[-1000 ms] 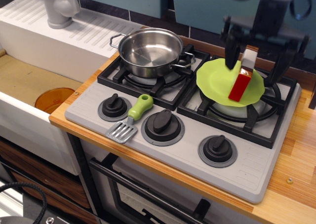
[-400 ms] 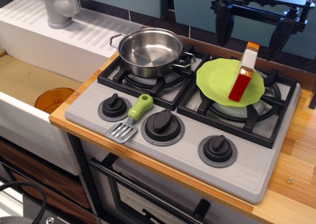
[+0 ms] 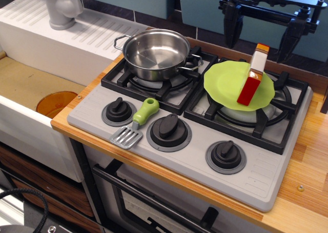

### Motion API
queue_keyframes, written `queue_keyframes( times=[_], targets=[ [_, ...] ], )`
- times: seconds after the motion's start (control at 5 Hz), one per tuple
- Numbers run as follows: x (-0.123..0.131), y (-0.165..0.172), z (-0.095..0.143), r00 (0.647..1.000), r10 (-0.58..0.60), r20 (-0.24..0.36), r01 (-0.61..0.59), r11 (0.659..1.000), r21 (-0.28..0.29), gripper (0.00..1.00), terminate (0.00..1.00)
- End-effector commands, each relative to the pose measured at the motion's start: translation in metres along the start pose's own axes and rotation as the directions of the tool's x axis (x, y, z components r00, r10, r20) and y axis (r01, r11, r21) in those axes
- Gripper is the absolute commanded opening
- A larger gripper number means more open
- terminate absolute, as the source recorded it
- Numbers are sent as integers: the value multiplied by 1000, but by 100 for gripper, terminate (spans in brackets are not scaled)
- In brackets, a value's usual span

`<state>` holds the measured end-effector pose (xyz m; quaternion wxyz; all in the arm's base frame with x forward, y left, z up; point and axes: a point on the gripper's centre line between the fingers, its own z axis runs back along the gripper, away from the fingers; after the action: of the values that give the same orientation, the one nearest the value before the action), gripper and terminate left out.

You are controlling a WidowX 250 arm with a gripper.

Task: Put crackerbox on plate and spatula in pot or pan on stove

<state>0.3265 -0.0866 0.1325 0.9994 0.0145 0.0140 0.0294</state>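
My gripper (image 3: 262,26) hangs high at 1 o'clock, fingers spread wide, grasping nothing. The box (image 3: 252,76) stands on its edge, tilted, on the plate (image 3: 225,84), which sits on the right burner of the stove (image 3: 256,176). So box half looks done, though it's leaning and could tip; I'd leave it.

Step in hand, as I judge it: go for the spatula (image 3: 137,124). It lies flat on the stove front at 8 o'clock from the plate, handle pointing toward 1 o'clock, blade toward 7, between the left knob (image 3: 118,110) and middle knob (image 3: 168,128). The pot (image 3: 156,53) is on the left burner at 12 o'clock from the spatula, empty.

To do it well: cross over the pot without clipping its loop handles, turn the wrist so the fingers straddle the green handle across its width, not along it. Come straight down; knobs are close on both sides, so keep the opening modest. Grab the chunky handle, not the thin blade. Lift clear of the grate before heading to the pot.
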Motion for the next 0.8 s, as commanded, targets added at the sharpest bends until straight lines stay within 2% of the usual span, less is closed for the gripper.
queue_keyframes(
  times=[0.0, 0.2, 0.6],
  targets=[
    [-29, 56, 17, 984, 110, 143, -125, 987, 99, 100, 0],
    [-36, 74, 2, 980, 109, 168, -129, 985, 116, 100, 0],
    [-36, 99, -37, 970, 75, 232, -102, 989, 110, 100, 0]
  ],
)
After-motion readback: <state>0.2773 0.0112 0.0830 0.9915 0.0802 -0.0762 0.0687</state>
